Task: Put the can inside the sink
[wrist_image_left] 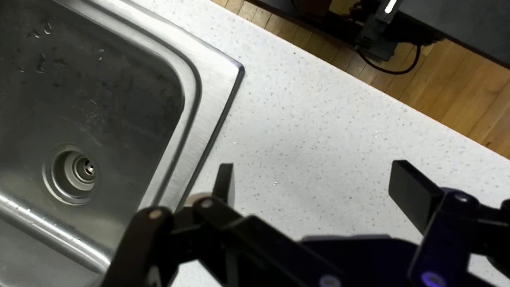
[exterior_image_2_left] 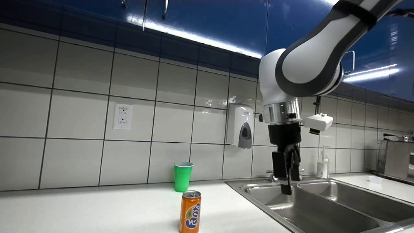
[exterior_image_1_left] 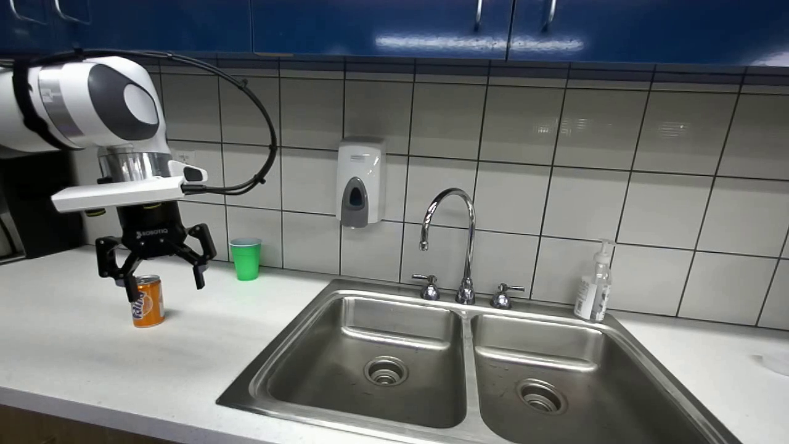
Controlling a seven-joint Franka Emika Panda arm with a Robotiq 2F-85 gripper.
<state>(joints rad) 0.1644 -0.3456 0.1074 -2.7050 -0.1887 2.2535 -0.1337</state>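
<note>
In an exterior view I'm parked close to the sink (exterior_image_1_left: 470, 370), looking down into it, with the tiled wall (exterior_image_1_left: 518, 129) running away toward frame left. In an exterior view set low over the worktop (exterior_image_2_left: 97, 207), I've got the can (exterior_image_2_left: 190, 212) super close and the wall sliding off to the right. Both exterior views share the can, sink, green cup (exterior_image_1_left: 246, 262) and wall dispenser (exterior_image_1_left: 360, 185). My wrist view's tight in, staring down past the tool (wrist_image_left: 312, 175) at worktop and floor (wrist_image_left: 446, 91); its sink corner (wrist_image_left: 219, 71) shows in an exterior view too.
</note>
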